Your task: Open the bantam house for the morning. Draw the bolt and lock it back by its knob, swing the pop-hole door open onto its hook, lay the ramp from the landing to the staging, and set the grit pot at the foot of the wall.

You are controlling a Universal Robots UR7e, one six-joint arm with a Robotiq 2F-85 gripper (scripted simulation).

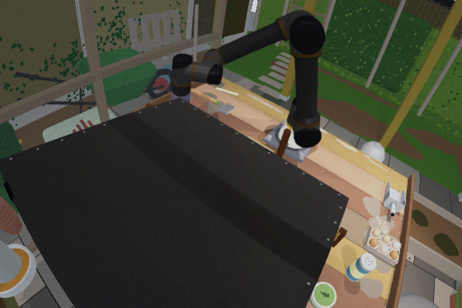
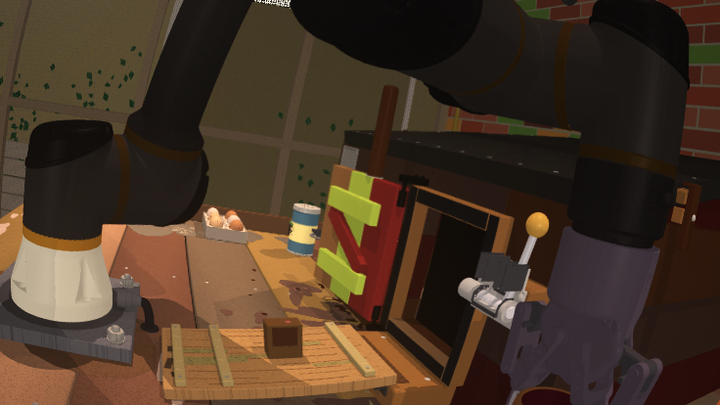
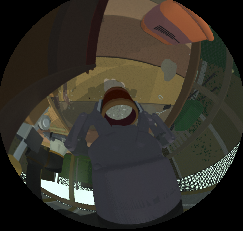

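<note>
The grit pot point(image 3: 119, 110), a dark red cylinder with an ochre band and grey grit inside, sits gripped in my closed gripper point(image 3: 119, 115) beside the house wall, right of the doorway; only its rim point(image 2: 541, 395) shows in the second side camera. The red pop-hole door point(image 2: 363, 239) with lime battens stands swung open left of the dark opening point(image 2: 448, 273). The bolt point(image 2: 491, 294) sits on the frame's right side, its yellow knob point(image 2: 537, 224) raised. The slatted ramp point(image 2: 276, 361) lies flat in front of the doorway, with a brown block point(image 2: 283, 337) on it.
The black roof point(image 1: 165, 209) of the house hides the gripper from the side camera. An egg tray point(image 2: 224, 223), a blue and yellow tin point(image 2: 303, 229) and the arm's base point(image 2: 61, 278) stand on the bench. An orange container with a mauve label stands beyond the pot.
</note>
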